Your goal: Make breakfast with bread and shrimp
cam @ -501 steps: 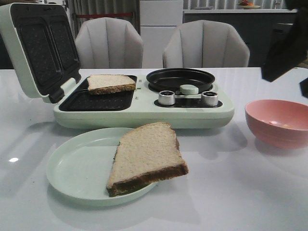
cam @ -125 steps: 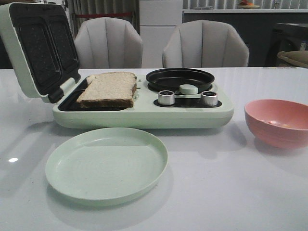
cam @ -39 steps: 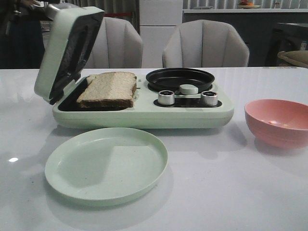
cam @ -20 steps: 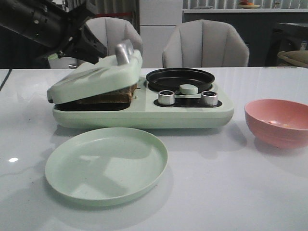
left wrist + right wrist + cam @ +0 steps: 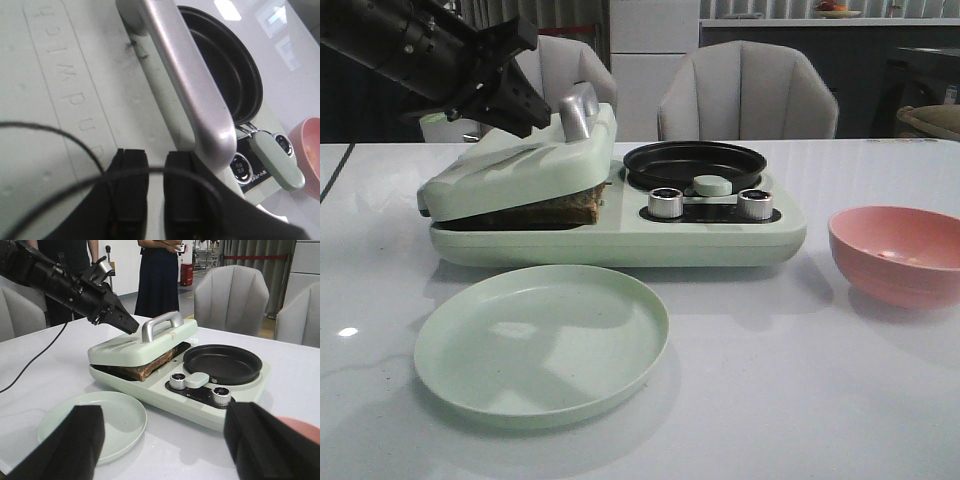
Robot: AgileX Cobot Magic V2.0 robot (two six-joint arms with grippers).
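The bread is stacked inside the pale green sandwich maker. Only its brown crust edge shows under the lowered lid, and also in the right wrist view. No shrimp shows; any are hidden. My left gripper is moving just above the lid top beside the silver handle. Its fingers stand close together with nothing between them. My right gripper is wide open and empty, above the table in front of the maker.
An empty pale green plate lies in front of the maker. A pink bowl stands at the right. A black round pan, two silver knobs and a pale green knob are on the maker's right half. Chairs stand behind the table.
The second slice went from the plate onto the first in the maker. The lid swung from upright down onto the bread. My left arm came in and now moves just above the lid.
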